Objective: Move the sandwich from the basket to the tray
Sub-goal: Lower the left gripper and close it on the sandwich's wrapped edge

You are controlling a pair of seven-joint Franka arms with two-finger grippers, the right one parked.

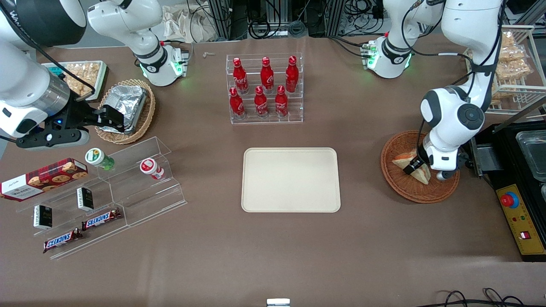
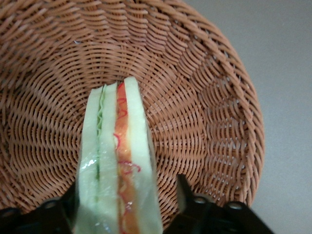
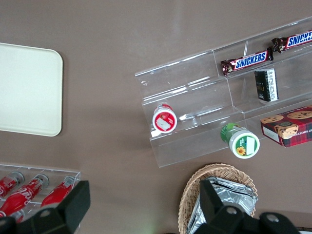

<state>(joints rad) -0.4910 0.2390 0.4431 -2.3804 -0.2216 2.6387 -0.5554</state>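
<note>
The sandwich (image 1: pixel 402 162) is a white-bread wedge lying in the reddish-brown wicker basket (image 1: pixel 399 187) toward the working arm's end of the table. My left gripper (image 1: pixel 416 165) is lowered into the basket over the sandwich. In the left wrist view the sandwich (image 2: pixel 119 161) stands on edge with its red-orange and green filling showing, between the black fingers (image 2: pixel 184 191) of the gripper (image 2: pixel 124 197). The gripper is open, with a gap of basket weave (image 2: pixel 204 97) between one finger and the bread. The cream tray (image 1: pixel 290 179) lies bare at the table's middle, beside the basket.
A clear rack of red bottles (image 1: pixel 265 87) stands farther from the front camera than the tray. Acrylic shelves with snacks (image 1: pixel 102 200) and a tan basket with a foil container (image 1: pixel 128 108) lie toward the parked arm's end. A black machine (image 1: pixel 518 183) sits beside the basket.
</note>
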